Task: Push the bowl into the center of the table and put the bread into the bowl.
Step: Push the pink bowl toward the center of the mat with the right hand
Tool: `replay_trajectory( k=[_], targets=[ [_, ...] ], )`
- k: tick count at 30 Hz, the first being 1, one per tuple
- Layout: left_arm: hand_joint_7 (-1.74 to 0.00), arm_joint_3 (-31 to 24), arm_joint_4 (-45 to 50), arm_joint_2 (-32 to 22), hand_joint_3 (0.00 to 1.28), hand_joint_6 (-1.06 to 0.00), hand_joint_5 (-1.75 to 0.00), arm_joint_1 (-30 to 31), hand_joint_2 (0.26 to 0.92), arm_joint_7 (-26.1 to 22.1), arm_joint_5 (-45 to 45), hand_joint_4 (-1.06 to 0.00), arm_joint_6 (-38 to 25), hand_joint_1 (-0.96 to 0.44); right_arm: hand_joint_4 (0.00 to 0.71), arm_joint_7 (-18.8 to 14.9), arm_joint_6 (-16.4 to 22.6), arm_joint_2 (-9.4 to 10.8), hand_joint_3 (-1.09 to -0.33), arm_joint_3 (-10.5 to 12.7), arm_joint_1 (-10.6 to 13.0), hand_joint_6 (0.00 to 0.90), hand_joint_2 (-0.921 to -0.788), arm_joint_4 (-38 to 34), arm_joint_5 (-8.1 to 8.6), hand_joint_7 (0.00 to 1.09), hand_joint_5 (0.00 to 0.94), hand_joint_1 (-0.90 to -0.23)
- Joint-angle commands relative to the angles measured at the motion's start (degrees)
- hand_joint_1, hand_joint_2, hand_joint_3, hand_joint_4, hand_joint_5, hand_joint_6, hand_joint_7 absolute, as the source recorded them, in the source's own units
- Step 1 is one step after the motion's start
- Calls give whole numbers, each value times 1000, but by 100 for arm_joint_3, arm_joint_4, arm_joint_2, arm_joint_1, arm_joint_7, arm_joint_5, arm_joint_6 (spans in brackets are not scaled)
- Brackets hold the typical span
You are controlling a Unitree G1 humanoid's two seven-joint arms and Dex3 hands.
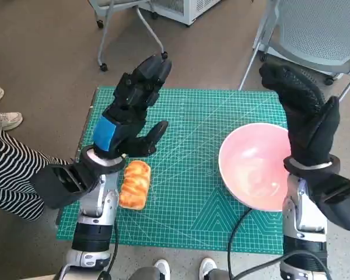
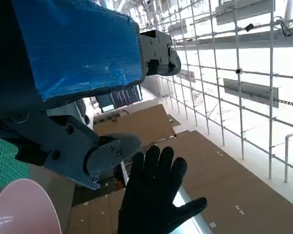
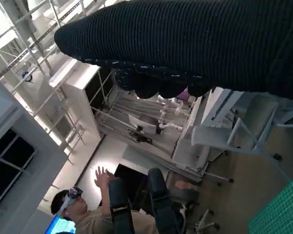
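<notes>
Bowl (image 1: pixel 254 166) first: the pink bowl sits on the green cutting mat (image 1: pixel 186 192) toward the robot's right side, its rim reaching the mat's right edge, so by my reading the push to the centre has not been done. It holds nothing that I can see. The right hand (image 1: pixel 300 111), gloved, is raised above the bowl's far right rim; it does not touch the bowl. Its fingers lie stretched out and close together, gripping nothing. The left hand (image 1: pixel 131 108) is also lifted, fingers extended and spread away from the thumb, empty, over the mat's left part. The bread (image 1: pixel 134 184), a golden loaf, lies on the mat near its left edge, just beside the left forearm and well apart from the bowl. Both steps seem left: shifting the bowl, then picking up the loaf and dropping it in.

Only the head view shows the bread and the layout on the mat. The left wrist view adds the right hand (image 2: pixel 154 197) seen flat-on with fingers close together and thumb out, and a slice of the bowl (image 2: pixel 22 207) rim. The right wrist view shows only the glove's dark underside (image 3: pixel 185 44), a corner of the mat (image 3: pixel 283 212), and a person (image 3: pixel 88 212) seated in the room wearing a headset, one hand lifted.
</notes>
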State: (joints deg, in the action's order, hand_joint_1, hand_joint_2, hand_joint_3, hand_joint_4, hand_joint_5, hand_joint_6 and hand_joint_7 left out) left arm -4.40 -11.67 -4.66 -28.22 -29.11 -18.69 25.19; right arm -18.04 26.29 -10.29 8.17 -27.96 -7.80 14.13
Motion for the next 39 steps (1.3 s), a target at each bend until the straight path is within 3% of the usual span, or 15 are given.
replay_trajectory(
  k=[1,7,10,13,21,26,33,39],
  targets=[
    [-425,-19,-29,-49,718,1,-195,-80,781,-20,10,0,77,-116,195,23,-32,-3,-622,1,162,45,-921,-1,-47,548,2,-685],
    [-425,-14,-20,-43,714,1,-194,-70,783,-17,15,1,77,-117,195,-36,-3,-81,-623,90,201,44,-921,-9,15,547,2,-684],
    [-422,-8,-7,-40,711,1,-191,-60,785,-12,25,1,77,-115,180,-319,171,-444,-658,530,301,34,-921,-334,357,543,2,-670],
    [-421,-13,-15,-43,709,1,-191,-61,786,-14,25,1,84,-115,164,-380,281,-606,-689,790,342,28,-921,-546,478,542,0,-654],
    [-409,-13,-11,-37,707,1,-188,-65,786,-12,12,1,72,-117,130,199,474,-752,-738,1377,531,2,-921,-924,313,548,0,-639],
    [-403,-24,-57,-32,703,1,-186,-85,787,-43,-17,1,79,-123,111,532,720,-896,-752,1722,525,-1,-921,-1679,215,525,0,-642],
    [-399,-43,-91,-21,695,1,-184,-113,791,-83,-47,0,59,-134,91,855,1029,-1027,-763,1925,370,-1,-921,-2834,121,480,1,-634],
    [-397,-69,-154,-29,689,1,-186,-158,795,-122,-80,0,44,-138,94,1002,1124,-1082,-775,1938,193,-1,-921,-3692,90,464,5,-610]
  ],
)
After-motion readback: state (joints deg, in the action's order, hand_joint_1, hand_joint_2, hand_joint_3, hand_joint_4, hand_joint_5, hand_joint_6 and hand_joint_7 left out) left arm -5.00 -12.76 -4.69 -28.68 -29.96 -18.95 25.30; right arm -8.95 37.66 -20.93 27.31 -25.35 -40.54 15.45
